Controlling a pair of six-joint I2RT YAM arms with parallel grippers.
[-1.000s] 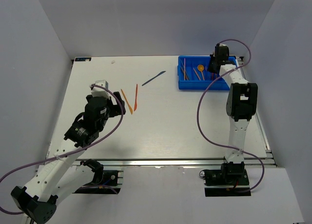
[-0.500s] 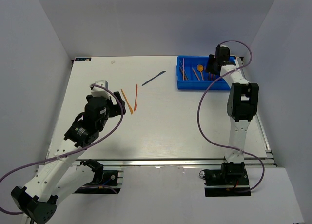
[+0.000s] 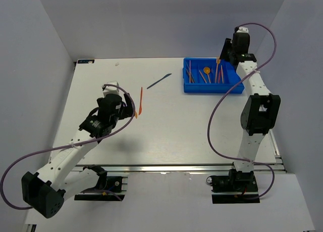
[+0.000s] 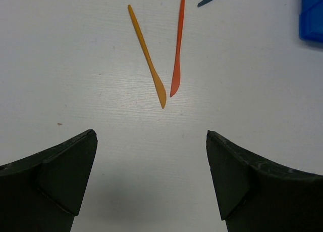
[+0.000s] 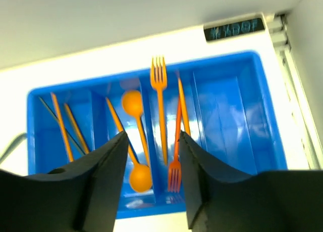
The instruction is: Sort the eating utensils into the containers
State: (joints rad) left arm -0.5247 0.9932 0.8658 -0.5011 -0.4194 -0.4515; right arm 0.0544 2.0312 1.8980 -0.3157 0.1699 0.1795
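The left arm (image 3: 70,151) and the right arm (image 3: 255,85) are being shown as white link shells alternating with black joint housings. A purple cable (image 3: 208,123) is being looped loosely beside each. Black base plates (image 3: 236,191) are being seen underneath. The left fingers (image 4: 60,176) and right fingers (image 5: 101,186) are being shown as matte black wedges with flat inner faces.

my white table (image 3: 171,131) carries 4 things: orange knife (image 4: 147,55), red-orange knife (image 4: 177,52) just beside it, dark blue knife (image 3: 159,81), blue tray (image 3: 209,89).
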